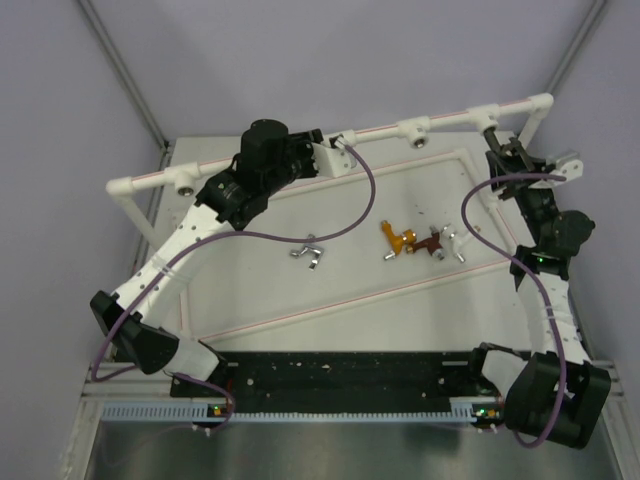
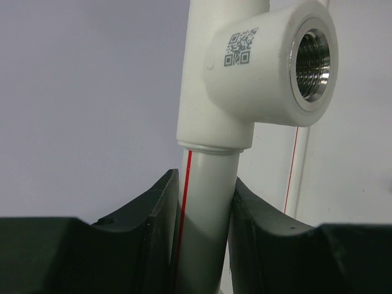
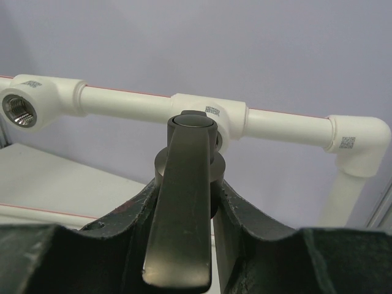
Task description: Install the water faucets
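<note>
Dark grey faucet [image 3: 182, 233] pinched in the right gripper [image 3: 187, 187], nose to a tee socket [image 3: 231, 115] on the white pipe [image 3: 122, 103].

The faucet's body axis points straight ahead from the fingers [image 3: 236, 211] into that socket, next to the corner elbow. Its lever lies back toward the wrist. Whether the thread has caught is hidden, so the coming move is probably a twist about that axis. The left gripper [image 2: 205, 205] is pressed on the same pipe from both sides, just below an open socket [image 2: 312, 58], bracing it. The silver faucet [image 1: 309, 251], orange-gold faucet [image 1: 396, 240], reddish-brown faucet [image 1: 430, 243] and white faucet [image 1: 455, 245] lie on the table [image 1: 250, 300], the last three nearer the right arm.
</note>
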Robot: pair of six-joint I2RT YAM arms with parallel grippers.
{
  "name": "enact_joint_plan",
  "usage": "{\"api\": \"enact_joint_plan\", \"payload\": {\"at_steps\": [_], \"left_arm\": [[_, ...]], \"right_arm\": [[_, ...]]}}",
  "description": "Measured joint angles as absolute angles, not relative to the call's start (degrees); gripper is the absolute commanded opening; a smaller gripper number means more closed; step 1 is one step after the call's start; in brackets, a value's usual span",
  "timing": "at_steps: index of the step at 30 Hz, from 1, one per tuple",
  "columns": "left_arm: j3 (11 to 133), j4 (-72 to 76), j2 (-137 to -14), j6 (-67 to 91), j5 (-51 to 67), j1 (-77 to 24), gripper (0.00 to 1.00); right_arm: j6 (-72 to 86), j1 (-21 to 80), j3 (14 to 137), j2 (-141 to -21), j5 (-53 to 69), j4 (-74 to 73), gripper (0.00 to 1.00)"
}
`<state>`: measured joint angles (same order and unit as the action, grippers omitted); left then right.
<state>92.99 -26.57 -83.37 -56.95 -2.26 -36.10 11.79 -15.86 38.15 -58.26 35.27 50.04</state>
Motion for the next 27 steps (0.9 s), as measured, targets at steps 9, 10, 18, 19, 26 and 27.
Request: {"api": "enact_joint_plan", "payload": {"at_steps": [9, 10, 18, 19, 26, 27], "left_arm": [[92.86, -26.63, -83.15, -56.93, -2.20, -36.10, 0.00], [92.86, -26.63, -83.15, -56.93, -2.20, -36.10, 0.00], [92.86, -26.72, -83.13, -56.93, -1.98, -36.10, 0.00], [92.86, -26.74, -83.13, -56.93, -1.98, -36.10, 0.00], [92.86, -26.76, -83.13, -56.93, -1.96, -36.10, 0.00], [92.86, -26.79, -83.13, -56.90, -1.93, -36.10, 0.00]], "right_arm": [[12.21, -15.86, 38.28, -58.24, 35.57, 51.00, 0.00], [12.21, -15.86, 38.30, -58.24, 35.55, 51.03, 0.00], [12.21, -15.86, 38.33, -58.24, 35.29, 51.03, 0.00], [12.23, -15.86, 38.35, -58.24, 35.22, 51.05, 0.00], [12.23, -15.86, 38.37, -58.24, 34.92, 51.03, 0.00], [12.23, -15.86, 38.39, -58.24, 34.87, 51.03, 0.00]]}}
